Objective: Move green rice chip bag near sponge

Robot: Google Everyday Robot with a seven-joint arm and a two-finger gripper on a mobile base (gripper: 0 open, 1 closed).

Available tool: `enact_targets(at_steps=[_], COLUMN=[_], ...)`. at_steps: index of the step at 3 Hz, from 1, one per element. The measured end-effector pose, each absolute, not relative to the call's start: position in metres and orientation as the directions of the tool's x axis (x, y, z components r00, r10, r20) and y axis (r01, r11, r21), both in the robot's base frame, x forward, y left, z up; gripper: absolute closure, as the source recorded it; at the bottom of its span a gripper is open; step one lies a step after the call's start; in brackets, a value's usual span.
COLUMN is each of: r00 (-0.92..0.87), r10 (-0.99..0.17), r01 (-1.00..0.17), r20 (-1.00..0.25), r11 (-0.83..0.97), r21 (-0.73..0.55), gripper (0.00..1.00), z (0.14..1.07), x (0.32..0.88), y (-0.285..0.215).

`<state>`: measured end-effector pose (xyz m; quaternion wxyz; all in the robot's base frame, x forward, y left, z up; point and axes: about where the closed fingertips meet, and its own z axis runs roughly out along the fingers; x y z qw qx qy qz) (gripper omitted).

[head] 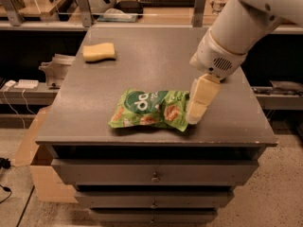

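Observation:
The green rice chip bag (149, 109) lies flat near the front middle of the grey table top (142, 65). It is bright green foil with white lettering and orange-red chip pictures. The sponge (99, 52) is a pale yellow block at the table's far left, well apart from the bag. My gripper (197, 104), cream-coloured, hangs from the white arm (236, 30) and reaches down at the bag's right end, at or just over its edge.
The table top sits on a drawer cabinet (154, 176). A cardboard box (40, 174) stands on the floor at the left. Shelves with clutter (118, 11) run along the back. The arm covers the table's right rear.

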<state>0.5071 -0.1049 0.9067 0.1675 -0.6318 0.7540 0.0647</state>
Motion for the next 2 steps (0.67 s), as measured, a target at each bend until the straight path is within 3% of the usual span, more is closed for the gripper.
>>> enact_targets(at_steps=[2], r00=[-0.087], r10=[-0.936], r01=[-0.992], r20=[-0.340], r11=[0.113], r21=[-0.057], gripper=[0.00], z=[0.882], x=[0.505], y=[-0.066])
